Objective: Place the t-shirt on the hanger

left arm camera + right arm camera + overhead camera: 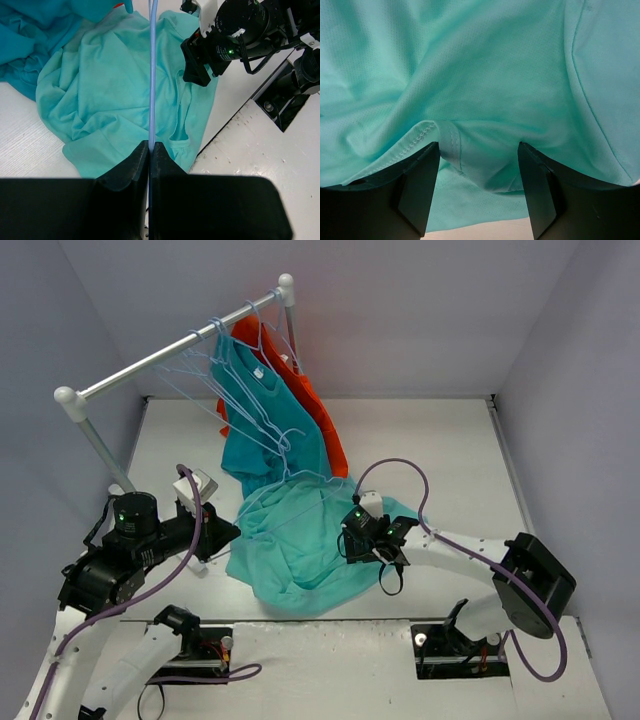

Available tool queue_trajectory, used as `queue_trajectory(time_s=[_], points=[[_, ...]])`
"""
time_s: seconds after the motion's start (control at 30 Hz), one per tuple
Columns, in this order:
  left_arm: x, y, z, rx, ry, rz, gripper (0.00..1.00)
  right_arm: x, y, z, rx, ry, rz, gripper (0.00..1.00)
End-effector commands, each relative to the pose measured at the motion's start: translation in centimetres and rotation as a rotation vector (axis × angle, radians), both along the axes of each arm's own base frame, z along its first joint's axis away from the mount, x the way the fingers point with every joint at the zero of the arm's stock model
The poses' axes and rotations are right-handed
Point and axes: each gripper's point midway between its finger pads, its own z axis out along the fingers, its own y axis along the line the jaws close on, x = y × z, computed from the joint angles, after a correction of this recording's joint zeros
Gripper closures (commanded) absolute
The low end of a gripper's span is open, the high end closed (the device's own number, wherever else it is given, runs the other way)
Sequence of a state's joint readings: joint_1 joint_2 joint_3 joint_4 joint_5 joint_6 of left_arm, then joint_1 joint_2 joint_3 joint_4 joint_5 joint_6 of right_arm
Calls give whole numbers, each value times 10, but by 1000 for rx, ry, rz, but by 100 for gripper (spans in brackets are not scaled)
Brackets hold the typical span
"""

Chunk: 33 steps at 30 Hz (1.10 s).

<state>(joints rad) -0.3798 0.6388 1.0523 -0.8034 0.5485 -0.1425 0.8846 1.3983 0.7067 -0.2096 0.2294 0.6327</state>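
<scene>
left wrist: left gripper (150, 146) pinched tight on the hanger (151, 75) wire | right wrist: right gripper (479, 150) jaws apart, straddling a hem fold of the t-shirt (470, 65) | top only: t-shirt heaped on table (440, 440) between arms, rail (140, 362) behind with more garments (255, 405)

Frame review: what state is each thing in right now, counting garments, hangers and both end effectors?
t-shirt: crumpled on the table, not hung.
hanger: clamped at one end, wire running over the t-shirt.
left end effector: shut on the hanger.
right end effector: open, fingers astride a t-shirt hem.
blue-teal shirt: hanging from the rail.
orange garment: hanging beside it.
spare hangers: hooked on the rail, bare.
</scene>
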Motion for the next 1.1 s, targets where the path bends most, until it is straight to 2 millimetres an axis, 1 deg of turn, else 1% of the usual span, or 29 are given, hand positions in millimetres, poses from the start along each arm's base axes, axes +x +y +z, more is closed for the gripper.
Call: queue_trajectory(time_s=[0.0, 0.1, 0.2, 0.27, 0.43, 0.6, 0.77, 0.87, 0.97, 1.03, 1.07], points=[[8, -9, 23, -44, -83, -28, 100, 6, -5, 2, -32, -29, -43, 40], [7, -10, 22, -46, -78, -37, 100, 5, -9, -3, -56, -20, -52, 40], [6, -10, 22, -47, -79, -45, 100, 6, -13, 0, -68, -33, -65, 44], [5, -11, 22, -48, -76, -51, 100, 6, -14, 1, -68, -39, -68, 45], [4, -12, 21, -51, -75, -57, 100, 7, -19, 5, -86, -49, -78, 44], [5, -12, 22, -47, -79, -58, 100, 12, -32, 11, -152, -74, -96, 42], [6, -13, 22, -49, -70, -61, 100, 18, -25, 16, -154, -79, -80, 43], [4, -13, 25, -54, -79, -62, 100, 20, -23, 18, -150, -85, -79, 43], [4, -12, 26, -54, -85, -61, 100, 22, -25, 19, -159, -91, -83, 47], [5, -12, 27, -56, -86, -58, 100, 22, -25, 18, -168, -87, -84, 55], [6, -13, 28, -57, -88, -58, 100, 22, -25, 17, -170, -84, -85, 57]])
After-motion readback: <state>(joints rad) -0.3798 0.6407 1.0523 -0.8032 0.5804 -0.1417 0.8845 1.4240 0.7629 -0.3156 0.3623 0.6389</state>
